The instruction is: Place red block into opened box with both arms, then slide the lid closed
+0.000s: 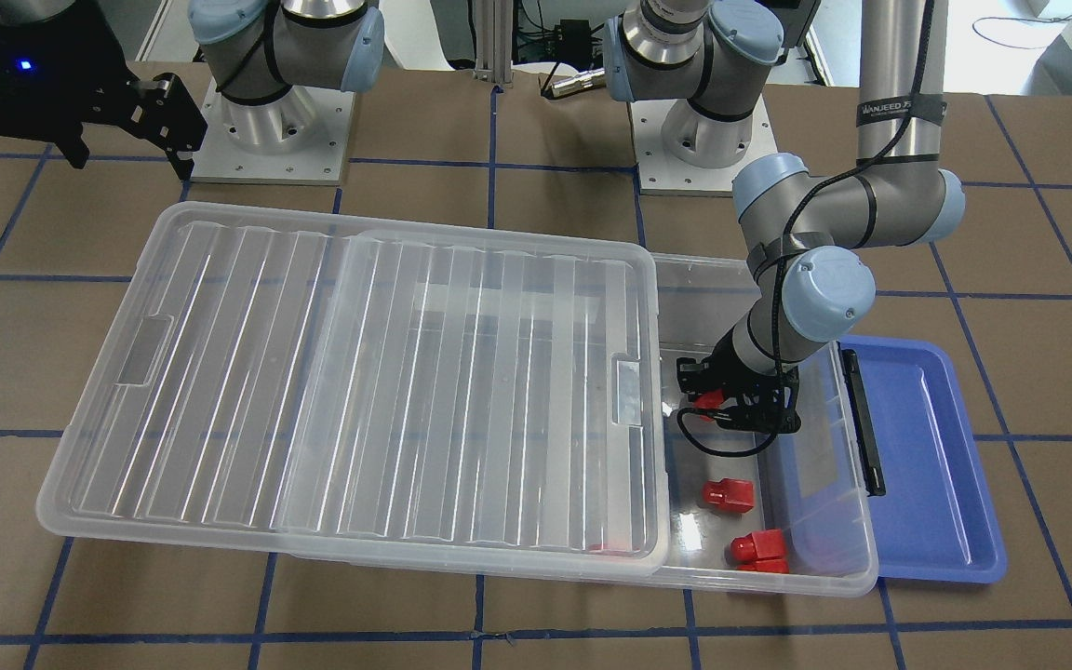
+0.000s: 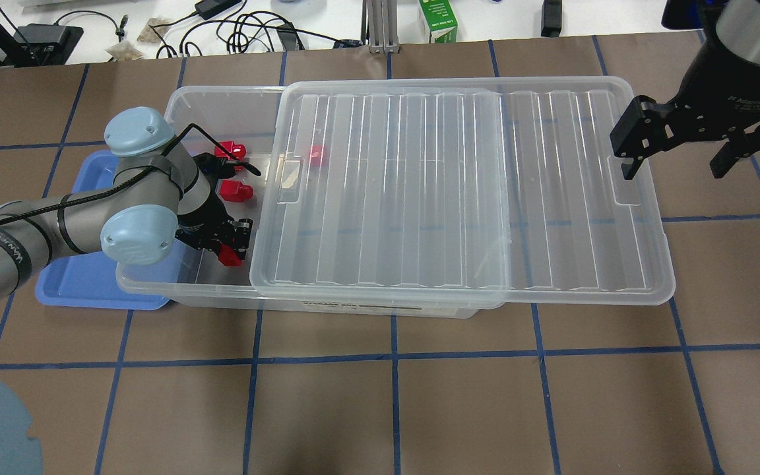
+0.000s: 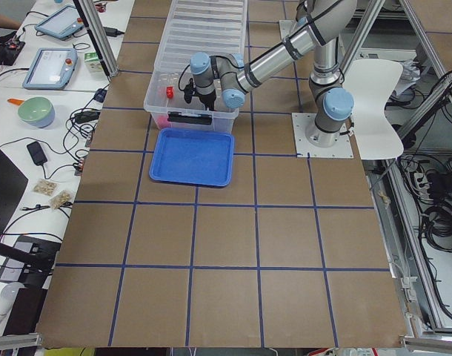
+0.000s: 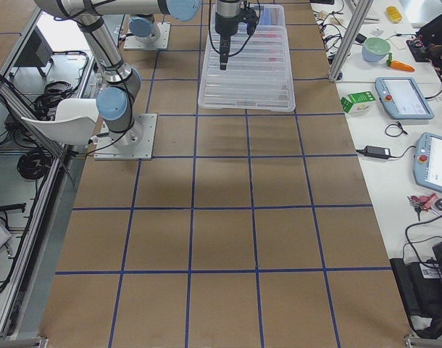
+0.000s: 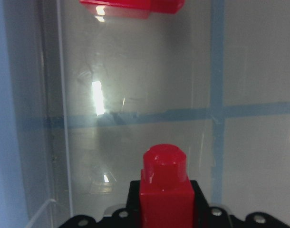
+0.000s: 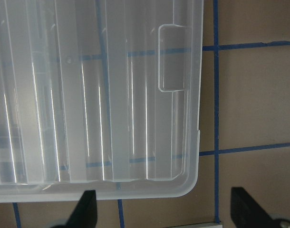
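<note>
The clear box (image 2: 181,109) lies across the table with its ribbed lid (image 2: 459,191) slid toward my right, so the left end is uncovered. My left gripper (image 2: 228,247) is down inside that uncovered end, opening to let go of a red block (image 5: 164,190) whose stub points away from the wrist. Two more red blocks (image 2: 230,150) (image 2: 235,191) rest on the box floor nearby, and a third (image 2: 316,155) shows through the lid. My right gripper (image 2: 673,165) hangs open above the table just past the lid's right end (image 6: 173,85), touching nothing.
A blue tray (image 2: 90,284) sits against the box's left end, partly under my left arm. The box's black latch bar (image 1: 864,419) runs along that end wall. Cables, a green carton (image 2: 438,20) and other gear lie beyond the far table edge.
</note>
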{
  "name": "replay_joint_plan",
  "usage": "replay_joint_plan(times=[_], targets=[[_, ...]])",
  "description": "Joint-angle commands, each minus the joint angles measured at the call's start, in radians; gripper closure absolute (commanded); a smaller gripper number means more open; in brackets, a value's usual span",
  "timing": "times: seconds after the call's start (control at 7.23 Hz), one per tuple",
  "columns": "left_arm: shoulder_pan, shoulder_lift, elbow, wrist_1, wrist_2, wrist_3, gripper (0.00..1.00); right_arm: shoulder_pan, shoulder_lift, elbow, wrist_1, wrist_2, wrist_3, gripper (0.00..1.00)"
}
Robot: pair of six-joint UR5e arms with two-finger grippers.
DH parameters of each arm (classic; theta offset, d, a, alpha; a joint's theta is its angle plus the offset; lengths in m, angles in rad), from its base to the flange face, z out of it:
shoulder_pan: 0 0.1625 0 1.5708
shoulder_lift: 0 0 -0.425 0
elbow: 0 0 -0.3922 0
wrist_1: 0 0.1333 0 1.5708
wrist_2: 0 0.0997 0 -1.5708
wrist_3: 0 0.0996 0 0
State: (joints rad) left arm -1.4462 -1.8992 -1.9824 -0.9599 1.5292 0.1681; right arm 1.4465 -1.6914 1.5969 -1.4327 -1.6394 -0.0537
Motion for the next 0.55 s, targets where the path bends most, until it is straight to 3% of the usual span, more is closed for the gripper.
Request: replay_joint_plan(times=[0.0,0.14,0.42], targets=[[-0.002,0.026,0.016,-0.014,-0.001,-0.005,0.08,0.0,-0.001,0.0,0.0,0.0,0.0,0.0],[-0.01,0.05,0.033,-0.019,0.0,-0.009,0.0,0.0,-0.001,0.0,0.002,0.0,0.0,0.0],[-0.017,0.138,0.139,-0.22,0.0,-0.013,0.0,0.0,-0.008,0.0,0.002,0.0,0.0,0.0]])
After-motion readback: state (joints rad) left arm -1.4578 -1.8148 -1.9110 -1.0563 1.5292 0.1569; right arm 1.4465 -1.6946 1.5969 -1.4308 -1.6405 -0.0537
